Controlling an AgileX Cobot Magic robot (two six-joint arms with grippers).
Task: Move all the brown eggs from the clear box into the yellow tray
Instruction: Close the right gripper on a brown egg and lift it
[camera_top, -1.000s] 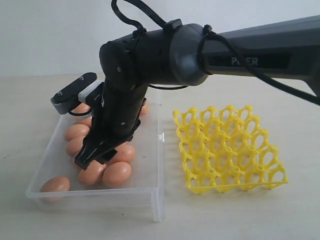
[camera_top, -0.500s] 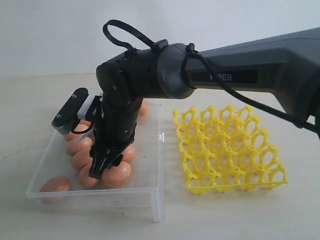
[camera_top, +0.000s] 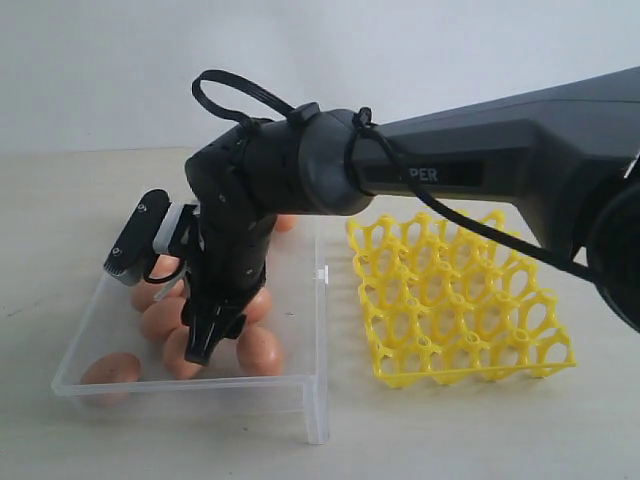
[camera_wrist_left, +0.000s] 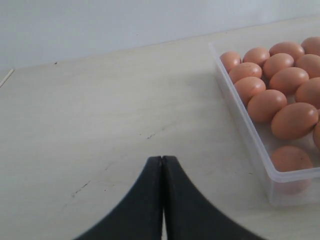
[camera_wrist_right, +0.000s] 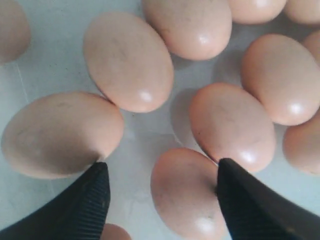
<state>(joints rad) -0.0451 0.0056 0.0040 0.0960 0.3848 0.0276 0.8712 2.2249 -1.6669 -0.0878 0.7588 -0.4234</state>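
Several brown eggs lie in the clear box on the left of the table. The yellow tray stands to the right of the box with no egg in it. My right gripper reaches across and down into the box among the eggs. It is open, one egg lying between its fingers with a gap on one side. My left gripper is shut and holds nothing, over bare table beside the box and its eggs.
One egg lies apart in the box's near left corner. A small clip sticks out from the box wall facing the tray. The right arm's black body covers the box's back part.
My right gripper has come down into the box and nearer its front wall, now among the eggs. Its jaws have spread a little wider.
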